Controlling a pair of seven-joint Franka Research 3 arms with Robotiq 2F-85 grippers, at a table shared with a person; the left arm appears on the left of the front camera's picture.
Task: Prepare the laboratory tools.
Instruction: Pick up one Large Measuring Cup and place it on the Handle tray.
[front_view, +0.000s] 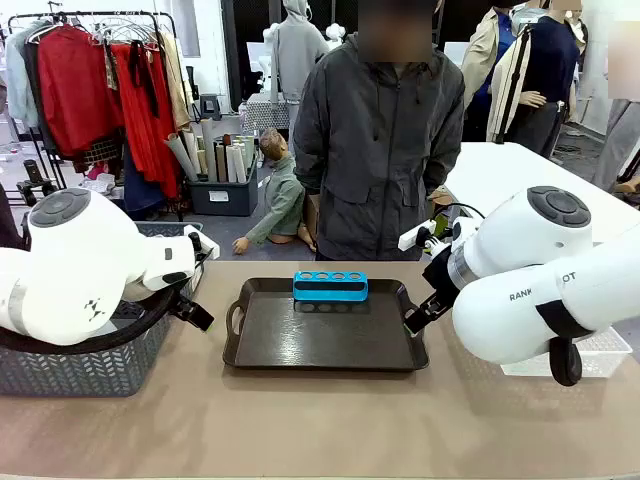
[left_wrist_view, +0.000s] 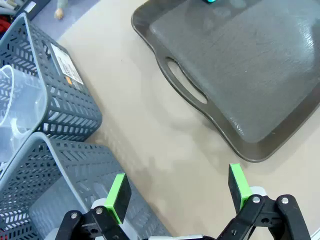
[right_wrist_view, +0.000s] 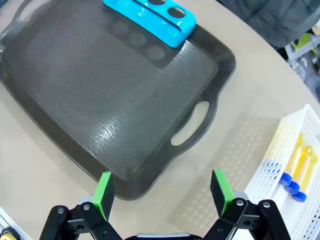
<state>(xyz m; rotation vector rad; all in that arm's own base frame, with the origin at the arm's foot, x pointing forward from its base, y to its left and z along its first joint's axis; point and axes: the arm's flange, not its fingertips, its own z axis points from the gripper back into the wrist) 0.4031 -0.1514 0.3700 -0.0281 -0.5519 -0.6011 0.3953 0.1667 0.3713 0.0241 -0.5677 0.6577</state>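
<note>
blue rack (front_view: 330, 286) sits at the tray's (front_view: 320, 342) upper edge, likely ready for tubes. left fingers (left_wrist_view: 118, 195) and right fingers (right_wrist_view: 104, 192) hang spread and empty; capped tubes (right_wrist_view: 295, 157) wait lower right in the white basket (right_wrist_view: 265, 175).

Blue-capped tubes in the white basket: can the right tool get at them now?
Probably yes. The tubes lie uncovered in the white basket, just beside the open right tool, with only bare table between them.
</note>
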